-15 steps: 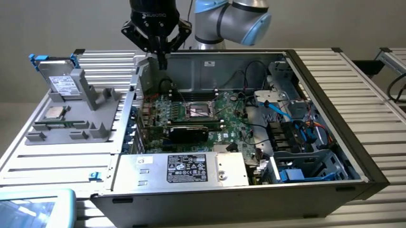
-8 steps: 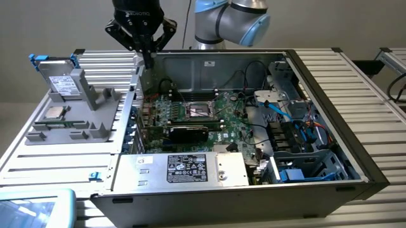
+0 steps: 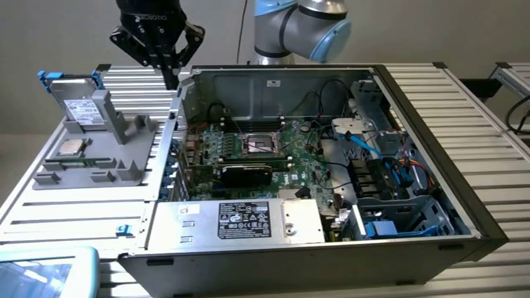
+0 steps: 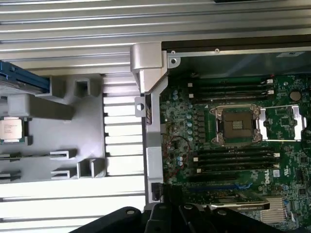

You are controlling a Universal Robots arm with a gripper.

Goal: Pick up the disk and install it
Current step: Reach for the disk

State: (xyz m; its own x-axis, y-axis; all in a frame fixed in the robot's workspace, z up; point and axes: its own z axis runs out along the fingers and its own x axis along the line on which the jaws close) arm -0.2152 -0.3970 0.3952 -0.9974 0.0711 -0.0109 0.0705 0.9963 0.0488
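The disk (image 3: 80, 107) is standing on edge in the grey holder (image 3: 124, 129) at the upper left of the exterior view, with its blue carrier (image 3: 51, 77) showing along its top, and nothing is touching it. The gripper (image 3: 170, 73) is hanging at the top of that frame, near the disk and over the open computer case's (image 3: 282, 81) edge. Its fingers are pressing together and gripping nothing. A CPU chip (image 3: 69, 147) is lying in the holder below the disk.
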